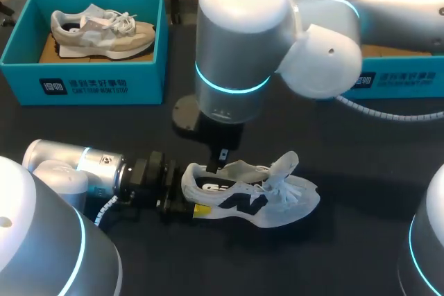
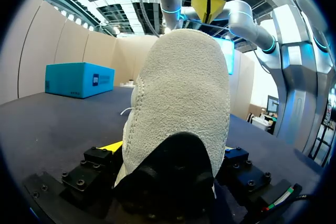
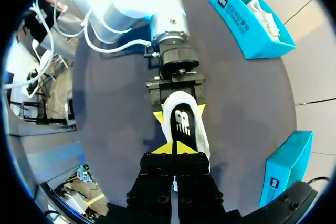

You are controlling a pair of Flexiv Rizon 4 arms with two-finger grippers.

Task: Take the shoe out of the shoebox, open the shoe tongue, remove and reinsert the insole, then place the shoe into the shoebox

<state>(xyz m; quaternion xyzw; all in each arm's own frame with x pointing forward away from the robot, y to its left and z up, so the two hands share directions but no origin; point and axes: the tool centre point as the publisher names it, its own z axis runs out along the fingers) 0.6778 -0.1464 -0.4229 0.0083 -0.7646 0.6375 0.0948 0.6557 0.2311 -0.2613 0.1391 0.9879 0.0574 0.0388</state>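
A white shoe (image 1: 274, 202) lies on the dark table, toe to the right, with its tongue and laces pulled up. My left gripper (image 1: 196, 200) holds the heel, one yellow-tipped finger on each side; the left wrist view shows the heel (image 2: 184, 87) filling the gap between the fingers. The dark insole (image 3: 182, 121) lies inside the shoe. My right gripper (image 1: 221, 163) hangs straight down over the shoe's opening with its yellow tips (image 3: 176, 149) pressed together. From the left wrist it shows as the right gripper (image 2: 209, 14) just above the heel collar. The blue shoebox (image 1: 90, 81) stands at the back left.
A second, beige shoe (image 1: 104, 31) lies inside the back-left shoebox. Another blue box (image 1: 402, 77) stands at the back right, partly behind my right arm. Bare dark table stretches in front of and to the right of the white shoe.
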